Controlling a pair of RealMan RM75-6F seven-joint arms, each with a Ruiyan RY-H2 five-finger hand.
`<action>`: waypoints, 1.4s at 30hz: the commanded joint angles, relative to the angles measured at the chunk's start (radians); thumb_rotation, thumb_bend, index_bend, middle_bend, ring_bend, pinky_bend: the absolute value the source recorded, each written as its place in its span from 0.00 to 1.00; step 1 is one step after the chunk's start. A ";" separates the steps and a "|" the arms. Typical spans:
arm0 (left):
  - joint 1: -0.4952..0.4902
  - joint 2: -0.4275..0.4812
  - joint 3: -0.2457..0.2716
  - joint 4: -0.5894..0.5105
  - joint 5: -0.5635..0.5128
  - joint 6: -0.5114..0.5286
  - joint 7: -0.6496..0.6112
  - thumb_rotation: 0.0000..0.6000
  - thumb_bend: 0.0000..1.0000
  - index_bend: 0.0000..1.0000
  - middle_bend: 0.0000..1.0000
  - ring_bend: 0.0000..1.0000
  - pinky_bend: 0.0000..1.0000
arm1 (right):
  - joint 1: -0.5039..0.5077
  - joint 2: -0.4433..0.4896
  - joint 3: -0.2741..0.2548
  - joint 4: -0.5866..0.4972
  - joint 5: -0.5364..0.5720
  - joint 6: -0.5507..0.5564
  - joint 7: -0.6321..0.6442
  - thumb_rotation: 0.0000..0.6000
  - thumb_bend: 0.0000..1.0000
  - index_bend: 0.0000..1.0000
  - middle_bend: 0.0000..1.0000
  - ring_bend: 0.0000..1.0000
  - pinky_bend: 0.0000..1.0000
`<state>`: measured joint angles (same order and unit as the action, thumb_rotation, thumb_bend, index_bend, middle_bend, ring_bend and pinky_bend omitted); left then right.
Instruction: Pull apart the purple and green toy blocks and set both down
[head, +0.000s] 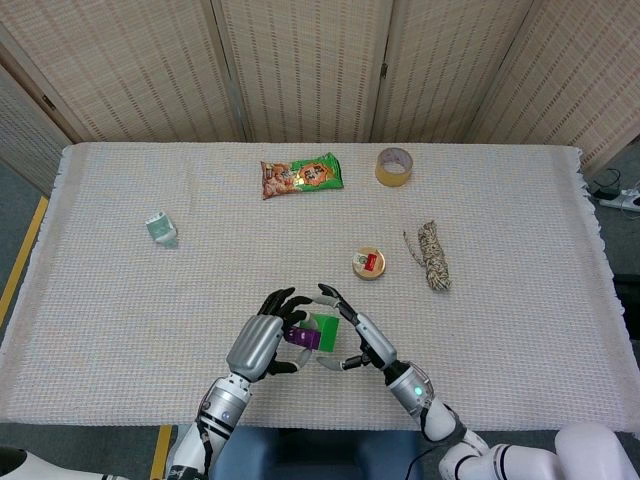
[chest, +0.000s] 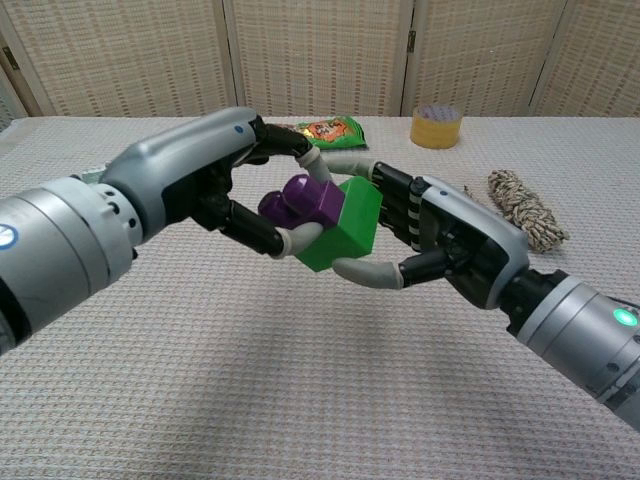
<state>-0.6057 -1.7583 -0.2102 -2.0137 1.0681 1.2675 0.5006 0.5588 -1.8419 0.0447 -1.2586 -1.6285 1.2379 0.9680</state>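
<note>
The purple block (chest: 305, 200) and the green block (chest: 347, 228) are still joined and held up above the table cloth. My left hand (chest: 195, 185) grips the purple block from the left, thumb and fingers around it. My right hand (chest: 455, 240) has come in from the right and holds the green block, fingers over its top and thumb under its lower edge. In the head view the pair shows small near the front edge, the purple block (head: 300, 336) against the green block (head: 328, 331), between the left hand (head: 262, 345) and the right hand (head: 365, 340).
A snack bag (head: 301, 175) and a tape roll (head: 394, 166) lie at the back. A round tin (head: 368, 263) and a twine bundle (head: 432, 255) sit right of centre. A small white and green object (head: 160, 229) lies far left.
</note>
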 joint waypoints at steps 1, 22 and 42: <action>-0.002 -0.002 0.001 -0.002 -0.001 0.003 0.002 1.00 0.43 0.76 0.22 0.01 0.00 | -0.002 -0.009 -0.005 0.006 0.001 0.004 -0.006 1.00 0.27 0.17 0.00 0.00 0.00; 0.004 -0.021 0.034 -0.003 0.026 0.021 -0.003 1.00 0.43 0.76 0.22 0.01 0.00 | -0.036 -0.091 0.051 0.028 0.072 0.051 -0.049 1.00 0.27 0.63 0.09 0.04 0.00; 0.001 -0.015 0.014 0.038 0.037 0.019 -0.020 1.00 0.43 0.76 0.22 0.01 0.00 | -0.056 -0.087 0.056 0.044 0.081 0.056 -0.021 1.00 0.27 0.94 0.26 0.11 0.02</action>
<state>-0.6044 -1.7740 -0.1935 -1.9793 1.1029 1.2858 0.4828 0.5057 -1.9318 0.1022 -1.2155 -1.5466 1.2919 0.9411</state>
